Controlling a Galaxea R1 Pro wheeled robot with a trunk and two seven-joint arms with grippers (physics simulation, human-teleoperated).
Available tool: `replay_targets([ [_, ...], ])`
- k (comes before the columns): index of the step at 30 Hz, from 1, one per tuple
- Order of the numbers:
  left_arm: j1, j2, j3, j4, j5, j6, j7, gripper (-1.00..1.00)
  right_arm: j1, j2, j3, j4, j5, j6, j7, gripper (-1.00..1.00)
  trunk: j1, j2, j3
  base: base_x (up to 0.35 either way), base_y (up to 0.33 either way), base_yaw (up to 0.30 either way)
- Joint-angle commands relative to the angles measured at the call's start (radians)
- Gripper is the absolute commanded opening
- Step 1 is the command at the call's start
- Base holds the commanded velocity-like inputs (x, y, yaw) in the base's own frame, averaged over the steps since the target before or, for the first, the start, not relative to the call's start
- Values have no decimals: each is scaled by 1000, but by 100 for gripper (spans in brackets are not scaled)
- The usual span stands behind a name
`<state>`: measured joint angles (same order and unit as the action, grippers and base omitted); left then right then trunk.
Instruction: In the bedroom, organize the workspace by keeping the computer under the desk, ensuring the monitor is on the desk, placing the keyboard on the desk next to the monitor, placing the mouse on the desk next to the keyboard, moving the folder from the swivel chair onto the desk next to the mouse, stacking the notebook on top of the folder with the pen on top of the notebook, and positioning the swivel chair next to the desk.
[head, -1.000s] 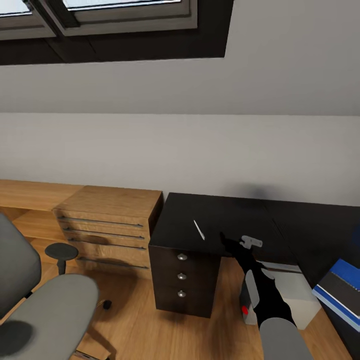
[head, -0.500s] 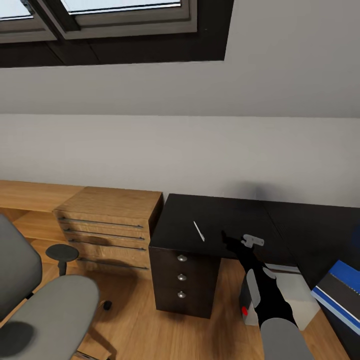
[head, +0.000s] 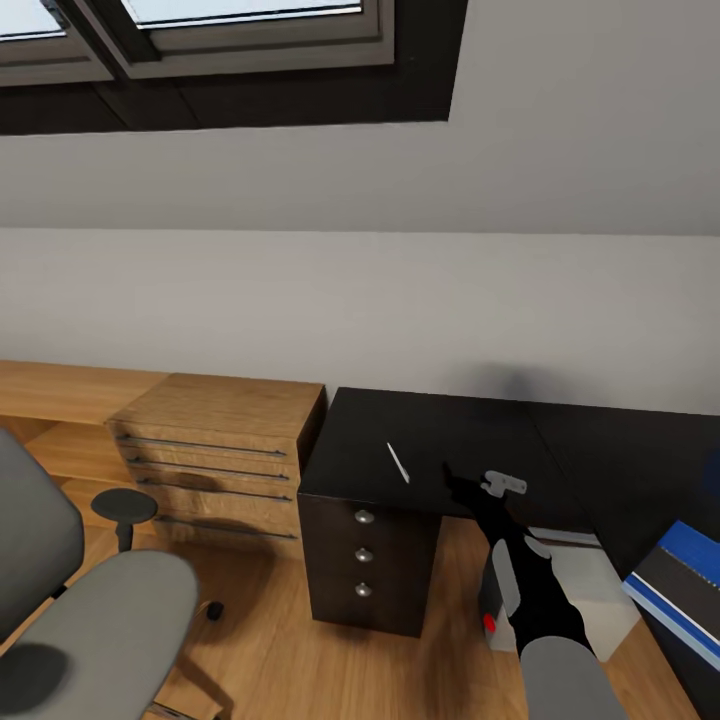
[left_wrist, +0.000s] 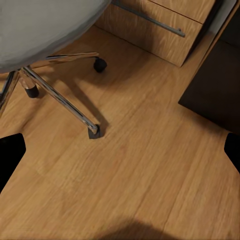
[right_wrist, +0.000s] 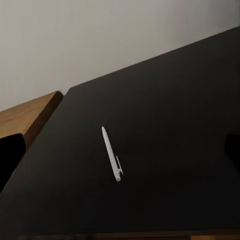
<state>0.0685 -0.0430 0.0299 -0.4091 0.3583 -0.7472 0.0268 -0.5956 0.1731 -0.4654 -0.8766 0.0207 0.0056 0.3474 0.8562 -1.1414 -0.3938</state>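
Pen (head: 398, 461) lies flat on the black desk (head: 440, 430), just beyond the right gripper (head: 462, 487), whose fingers sit spread wide with nothing between them. So thin an object could skid or roll off the near edge if 1 finger nudges it before the other closes.

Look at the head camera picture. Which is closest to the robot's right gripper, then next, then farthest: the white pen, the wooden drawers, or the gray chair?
From the right gripper, in the head view:
1. Pen: lying on the black desk, just to the gripper's left.
2. Wooden drawers: standing past the desk's left end.
3. Gray chair: on the floor at the far left.
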Motion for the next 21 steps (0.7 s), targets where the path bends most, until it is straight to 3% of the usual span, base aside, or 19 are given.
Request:
replay_targets([
  [1,0,0,3,-2,-4,0,3,100,-1,1,-5,1,2,4,9,100,0,-1,-1,47,0,0],
  [12,0,0,4,-2,-5,0,3,100,-1,1,2,-1,0,65,8,100,0,-1,-1,224,-17,0],
  [13,0,0,3,-2,-5,0,3,100,-1,1,2,-2,0,150,7,100,0,-1,-1,309,-66,0],
  [21,0,0,3,-2,-5,0,1,100,-1,1,8,-4,1,239,4,100,0,-1,-1,193,-62,0],
])
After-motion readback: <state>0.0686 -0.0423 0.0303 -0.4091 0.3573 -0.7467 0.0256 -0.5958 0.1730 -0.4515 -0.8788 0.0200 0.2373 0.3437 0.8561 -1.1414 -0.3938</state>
